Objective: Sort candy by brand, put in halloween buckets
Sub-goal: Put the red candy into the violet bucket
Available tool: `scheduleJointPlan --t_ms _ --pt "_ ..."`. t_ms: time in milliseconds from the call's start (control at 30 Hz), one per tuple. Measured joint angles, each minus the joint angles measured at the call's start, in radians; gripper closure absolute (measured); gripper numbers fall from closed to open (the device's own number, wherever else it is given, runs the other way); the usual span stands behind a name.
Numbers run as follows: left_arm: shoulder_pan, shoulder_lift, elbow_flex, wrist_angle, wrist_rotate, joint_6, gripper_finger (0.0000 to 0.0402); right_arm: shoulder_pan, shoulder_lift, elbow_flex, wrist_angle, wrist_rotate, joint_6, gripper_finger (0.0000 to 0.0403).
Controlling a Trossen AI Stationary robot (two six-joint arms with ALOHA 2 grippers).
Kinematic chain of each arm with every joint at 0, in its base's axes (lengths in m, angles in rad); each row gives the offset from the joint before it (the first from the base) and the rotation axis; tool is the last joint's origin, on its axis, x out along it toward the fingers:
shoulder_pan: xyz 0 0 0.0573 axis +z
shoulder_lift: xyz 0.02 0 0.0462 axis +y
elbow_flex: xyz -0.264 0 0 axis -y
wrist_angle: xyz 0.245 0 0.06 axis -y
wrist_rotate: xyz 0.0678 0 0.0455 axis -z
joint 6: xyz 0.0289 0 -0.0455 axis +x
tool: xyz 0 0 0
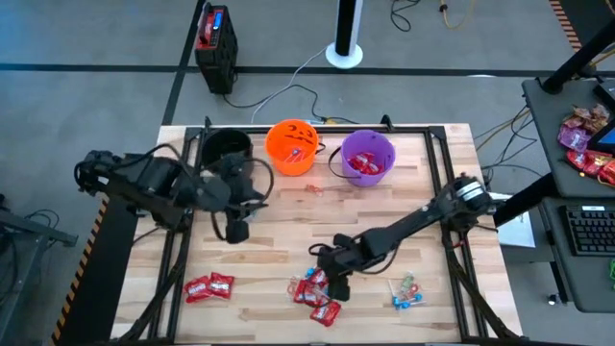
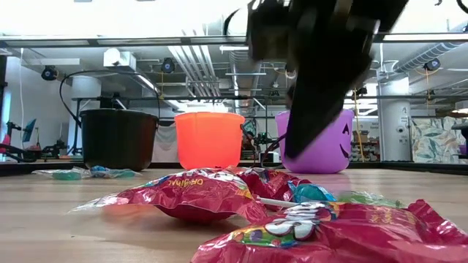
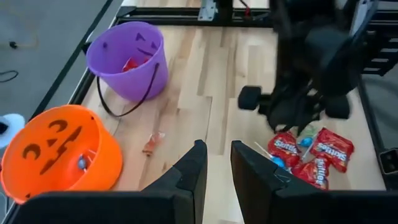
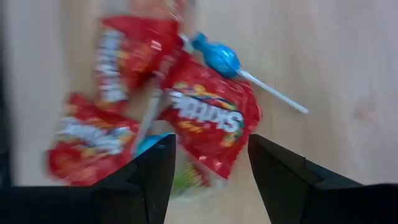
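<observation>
The right hand is held low over the heap of red packets and lollipops near the counter's front edge, fingers apart and empty, apparently to straddle one packet; the left hand is held above the counter in front of the black bucket, fingers nearly together, nothing seen between them; the purple bucket already holds red packets; the orange bucket stands between the two.

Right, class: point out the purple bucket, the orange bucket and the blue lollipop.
purple bucket (image 1: 381, 146), high view, on its rim.
orange bucket (image 1: 279, 150), high view, on its rim.
blue lollipop (image 4: 217, 57), right wrist view, on its wrapped head.
</observation>
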Motion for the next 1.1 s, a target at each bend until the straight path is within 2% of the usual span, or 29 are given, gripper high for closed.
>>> scheduleJointPlan --t_ms 300,533,767,967,1100 --pt "-0.041 0.000 0.000 0.000 -0.008 -0.030 0.0345 -0.003 0.120 0.056 0.007 0.005 0.039 0.0220" --pt "-0.041 0.000 -0.001 -0.010 -0.043 -0.010 0.0345 -0.002 0.130 0.058 0.013 0.033 0.060 0.0304" --pt "-0.041 0.000 -0.001 -0.067 -0.058 0.030 0.0345 -0.015 0.065 0.050 -0.025 0.080 0.067 0.0389" --pt "-0.041 0.000 -0.001 -0.085 -0.060 0.033 0.0345 -0.043 -0.067 0.051 -0.075 0.134 0.084 0.0395" --pt "-0.041 0.000 -0.002 -0.096 -0.059 0.033 0.0345 -0.088 -0.199 0.057 -0.191 0.232 0.110 0.0395"
